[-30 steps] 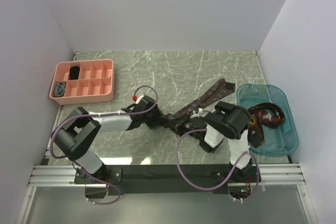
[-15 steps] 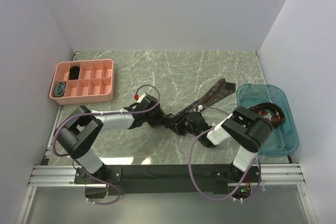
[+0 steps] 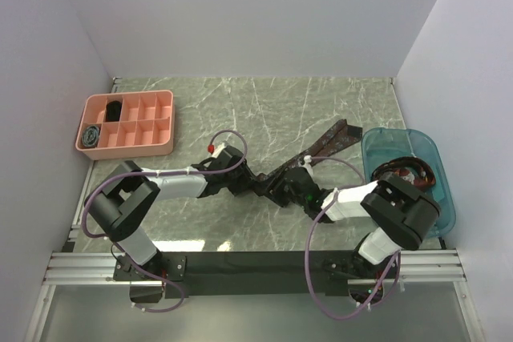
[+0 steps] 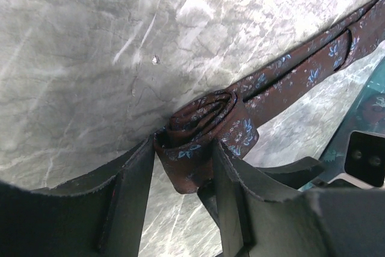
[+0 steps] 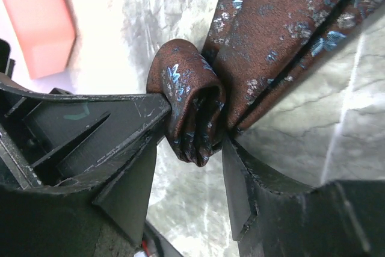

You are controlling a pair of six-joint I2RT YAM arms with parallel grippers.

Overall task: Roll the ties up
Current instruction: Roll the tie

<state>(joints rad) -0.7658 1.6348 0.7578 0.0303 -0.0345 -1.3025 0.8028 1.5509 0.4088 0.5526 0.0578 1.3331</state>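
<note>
Maroon tie [image 4: 207,118] mid-table, left pincer [image 4: 185,151] clamping coil

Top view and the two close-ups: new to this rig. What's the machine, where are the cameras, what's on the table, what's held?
Two robot arms bolted at the near edge of a table. The wide picture comes from a fixed camera above; each close-up from a wrist camera. On the table: a maroon patterned tie, a pink tray with two rolled ties, a blue bin holding loose ties. The left gripper clamps the tie's rolled end; the right gripper, open, straddles it.
</note>
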